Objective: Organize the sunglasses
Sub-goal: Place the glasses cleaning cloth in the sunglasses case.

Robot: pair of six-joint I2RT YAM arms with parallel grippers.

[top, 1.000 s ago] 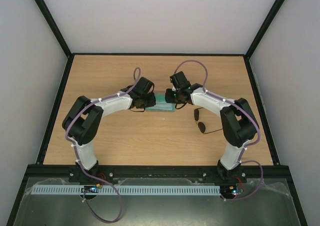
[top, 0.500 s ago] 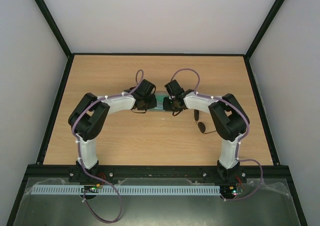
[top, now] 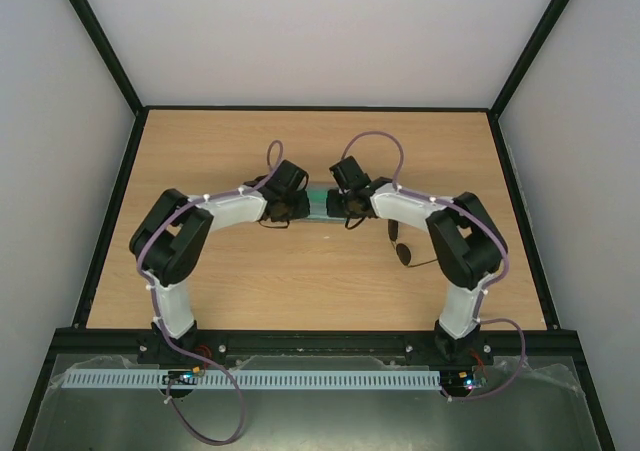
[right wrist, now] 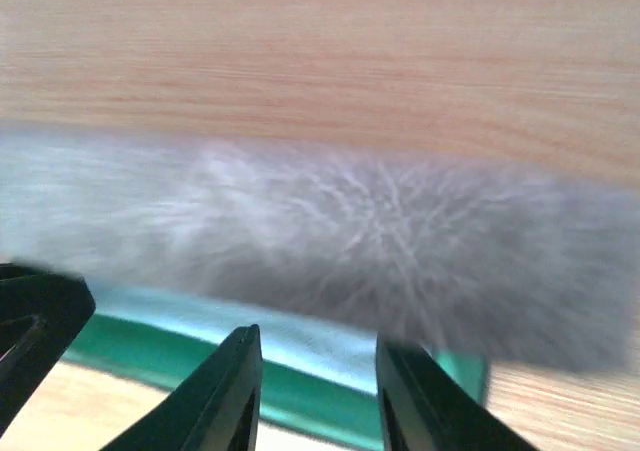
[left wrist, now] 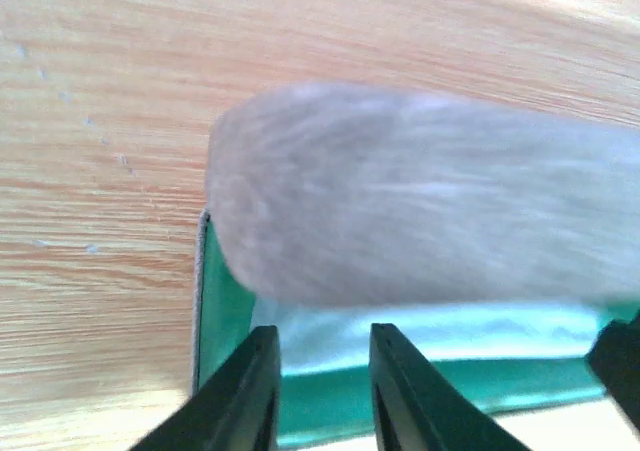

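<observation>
Two grippers meet at the case in the middle of the worktop: the left gripper at its 9 o'clock end, the right gripper at its 3 o'clock end. Each wrist view shows the grey lid raised above the green-lined base, with the pale blue cloth lying inside. Both pairs of jaws stand narrowly apart with the green rim showing in the gap; I cannot tell whether either pair pinches that rim. The sunglasses lie on bare wood at about 4 o'clock from the case, just beside the right arm, and neither gripper touches them.

By my reading, the step in hand is opening and steadying the case; the packing is not yet begun. Next, one arm should hold the case open while the right one swings to 4 o'clock and comes down over the thin wire frame. It should close gently on the bridge or a temple, keeping off the lenses, then carry the pair into the base.
</observation>
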